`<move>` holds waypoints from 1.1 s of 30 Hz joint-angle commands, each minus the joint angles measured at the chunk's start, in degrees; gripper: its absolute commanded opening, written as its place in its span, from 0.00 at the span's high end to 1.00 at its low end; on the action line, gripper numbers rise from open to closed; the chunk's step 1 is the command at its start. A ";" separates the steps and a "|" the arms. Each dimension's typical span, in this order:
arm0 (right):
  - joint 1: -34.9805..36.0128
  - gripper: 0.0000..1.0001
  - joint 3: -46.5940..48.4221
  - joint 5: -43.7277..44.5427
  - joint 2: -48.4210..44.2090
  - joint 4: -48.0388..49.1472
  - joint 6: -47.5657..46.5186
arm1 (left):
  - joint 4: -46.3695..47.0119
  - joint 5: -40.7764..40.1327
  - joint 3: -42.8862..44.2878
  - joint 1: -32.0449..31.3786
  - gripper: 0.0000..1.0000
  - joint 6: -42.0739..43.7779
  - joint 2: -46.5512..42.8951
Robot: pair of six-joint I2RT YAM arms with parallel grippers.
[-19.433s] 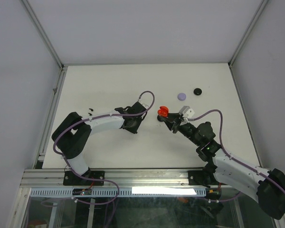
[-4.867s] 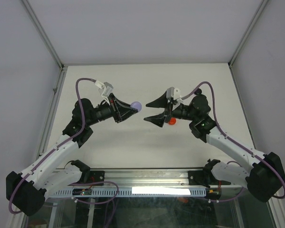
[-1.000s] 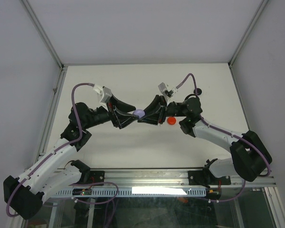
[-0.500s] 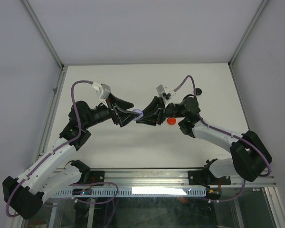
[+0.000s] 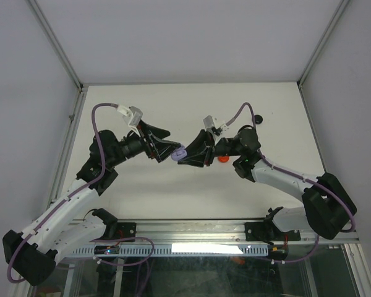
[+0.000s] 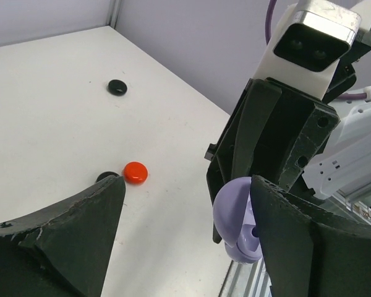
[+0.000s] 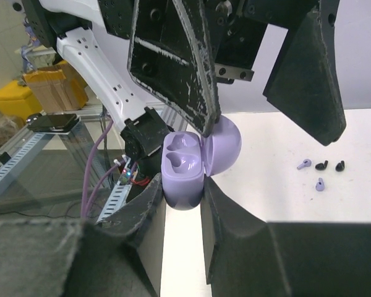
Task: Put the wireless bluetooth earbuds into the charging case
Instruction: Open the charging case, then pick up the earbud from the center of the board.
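A white table (image 5: 142, 192) fills the floor of a booth closed in by plain, pale grey panels: a back wall (image 5: 185, 37), a left wall (image 5: 18, 124) and a right wall (image 5: 355, 111). Slanting aluminium posts (image 5: 55, 43) mark the back corners. An aluminium rail (image 5: 191, 230) runs along the near edge, with a bright light strip (image 5: 213, 249) just below it and a glass pane (image 5: 191, 275) lower down. The light is even and soft. Beyond the table's edge, the right wrist view shows a yellow bin (image 7: 9, 99) beside cardboard boxes (image 7: 59, 83).
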 commanded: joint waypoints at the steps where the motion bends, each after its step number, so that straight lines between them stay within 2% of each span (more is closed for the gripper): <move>1: 0.27 1.00 -1.00 3.66 -2.73 -3.64 -7.25 | -1.06 -2.96 3.30 0.02 0.15 -0.08 -1.63; 3: 0.27 1.00 -1.89 6.99 -3.43 -8.10 -11.46 | -3.58 -5.57 3.71 0.02 0.15 1.19 -2.31; 7: 0.19 1.00 -4.21 7.58 -5.12 -13.32 -12.04 | -11.34 -16.69 3.76 0.02 0.14 2.15 -2.88; 8: 0.16 1.00 -4.71 12.90 -5.69 -14.43 -13.81 | -13.62 -19.44 3.56 0.02 0.14 2.16 -2.86; 9: 0.17 1.00 -5.29 17.01 -6.24 -15.48 -20.57 | -15.33 -23.27 3.32 0.02 0.15 2.09 -2.71; 12: 0.11 1.00 -7.01 20.06 -7.90 -17.22 -23.12 | -20.64 -30.93 3.26 0.02 0.16 2.04 -1.13; 16: 0.10 1.00 -9.17 21.99 -9.90 -18.13 -24.63 | -26.02 -37.29 4.00 0.88 0.16 1.74 2.41; 19: 0.10 1.00 -10.10 22.72 -10.82 -18.46 -25.50 | -28.22 -39.95 4.21 3.06 0.17 0.71 5.39; 25: 0.10 1.00 -11.16 23.33 -12.43 -19.79 -26.85 | -31.94 -41.49 4.25 11.85 0.21 -1.68 12.39; 33: -0.08 1.00 -12.01 23.58 -14.12 -21.33 -28.75 | -33.94 -39.49 5.49 21.68 0.34 -1.74 20.75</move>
